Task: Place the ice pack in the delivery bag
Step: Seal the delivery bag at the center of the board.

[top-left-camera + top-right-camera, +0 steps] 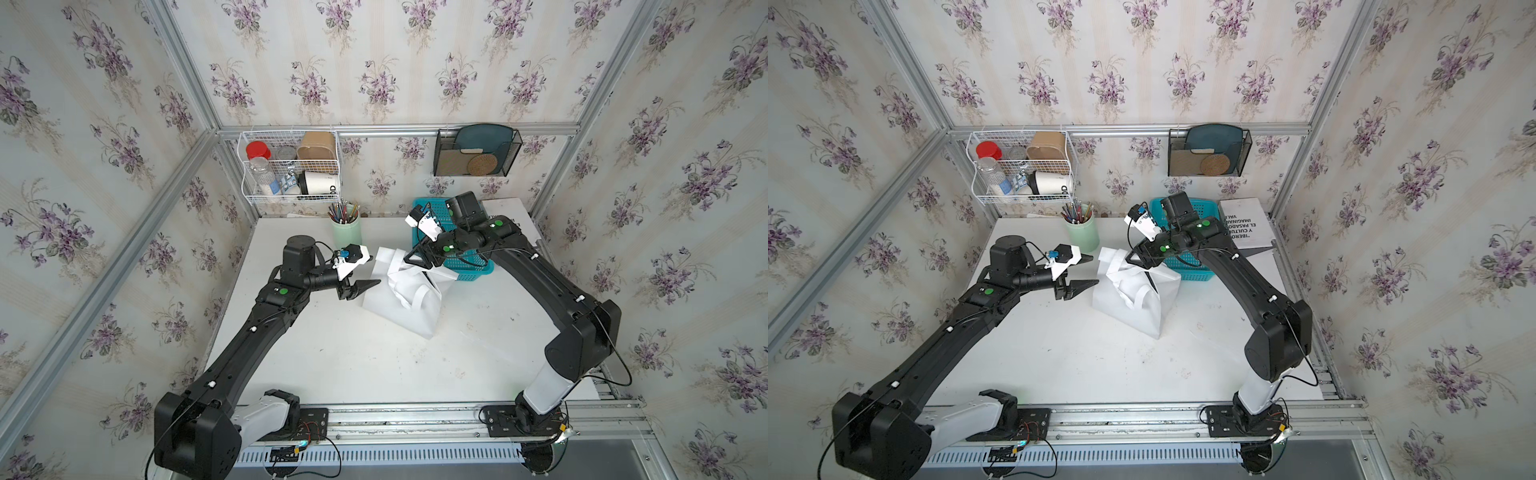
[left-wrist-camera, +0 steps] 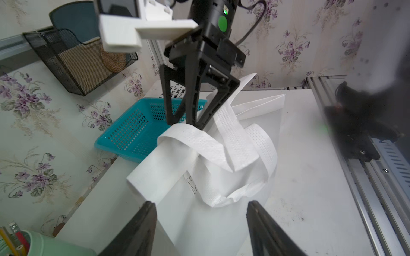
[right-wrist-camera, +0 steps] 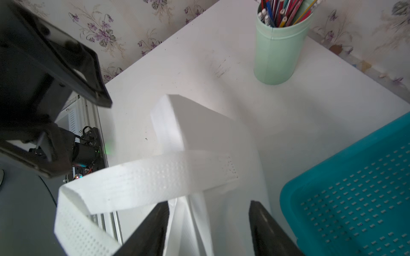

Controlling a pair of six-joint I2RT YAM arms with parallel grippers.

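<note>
The delivery bag (image 1: 415,316) is matt white, paper-like, its strap handles (image 2: 235,141) embossed with fine dots. The teal basket (image 2: 133,130) is glossy perforated plastic. The table (image 1: 353,365) is matt white, scuffed. The wall holder (image 2: 73,66) is black metal mesh.

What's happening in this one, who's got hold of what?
Both arms are at the white delivery bag, which stands crumpled on the table beside the blue basket. The left gripper is open beside it and the right gripper is open over its strap handles; neither holds anything. No ice pack shows in any view.
</note>
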